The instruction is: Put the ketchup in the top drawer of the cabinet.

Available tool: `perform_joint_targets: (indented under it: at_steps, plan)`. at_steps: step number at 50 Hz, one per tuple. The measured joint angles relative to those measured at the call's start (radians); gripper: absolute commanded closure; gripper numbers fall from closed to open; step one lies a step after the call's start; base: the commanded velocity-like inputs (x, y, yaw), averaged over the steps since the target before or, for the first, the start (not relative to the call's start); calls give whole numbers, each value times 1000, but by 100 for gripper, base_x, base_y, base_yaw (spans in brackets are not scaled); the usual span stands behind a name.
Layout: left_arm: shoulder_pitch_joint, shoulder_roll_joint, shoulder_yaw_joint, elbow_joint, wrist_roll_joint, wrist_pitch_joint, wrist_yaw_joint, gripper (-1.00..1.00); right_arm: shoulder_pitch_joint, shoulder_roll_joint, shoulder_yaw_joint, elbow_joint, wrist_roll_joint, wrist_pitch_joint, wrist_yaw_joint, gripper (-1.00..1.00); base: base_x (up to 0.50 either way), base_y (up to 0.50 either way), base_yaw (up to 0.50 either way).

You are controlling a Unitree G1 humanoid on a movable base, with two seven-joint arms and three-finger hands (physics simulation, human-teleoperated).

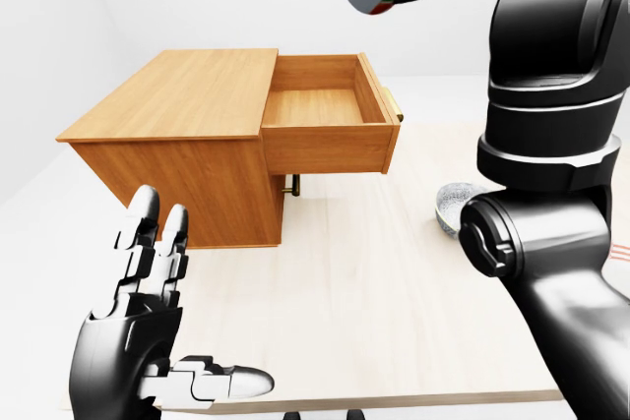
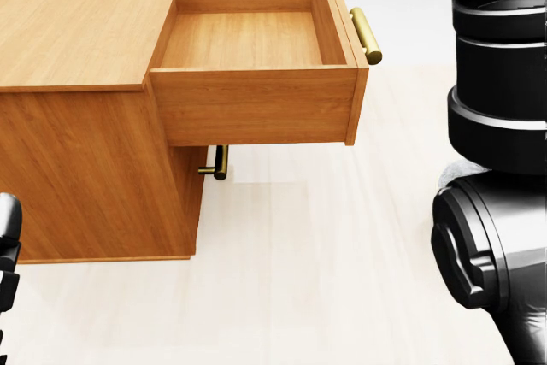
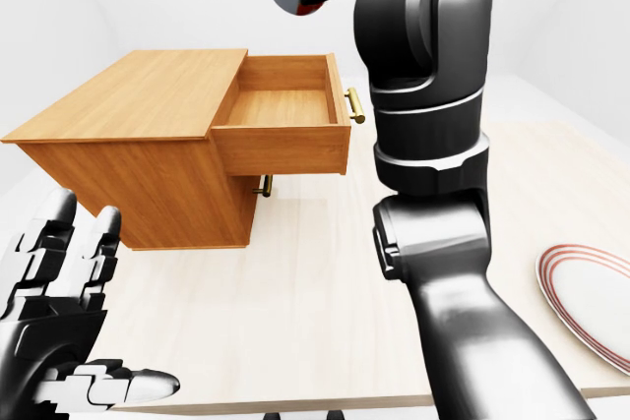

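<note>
Glossy black right arm (image 1: 551, 145) with ringed joints

Head view: looks steeply down, close on cabinet (image 2: 94, 117), open drawer (image 2: 252, 83) filling upper middle. Left-eye view: farther off, gaze tilted down, whole cabinet (image 1: 187, 145) left of centre. Right-eye view: same height, shifted rightward, cabinet (image 3: 138, 145) further left, plate (image 3: 591, 302) far right of cabinet. All three share cabinet, drawer, pale table (image 1: 374, 302).
</note>
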Motion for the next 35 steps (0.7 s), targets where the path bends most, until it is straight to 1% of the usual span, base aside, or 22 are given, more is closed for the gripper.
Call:
perform_joint_targets:
  at_steps: [7, 18, 26, 35]
  plan:
    - [2, 1, 1, 0, -3, 0, -2, -100, -104, -11, -13, 260, 199, 0, 0, 100, 0, 0, 0]
    - [5, 0, -6, 0, 3, 0, -2, -100, -178, -23, -15, 549, 446, 0, 0, 100, 0, 0, 0]
    - [2, 3, -7, 0, 2, 0, 1, -100, -193, -20, -5, 677, 545, 0, 0, 100, 0, 0, 0]
    - [-3, 5, -9, 0, 2, 0, 3, -100, -204, -4, 9, 750, 592, 0, 0, 100, 0, 0, 0]
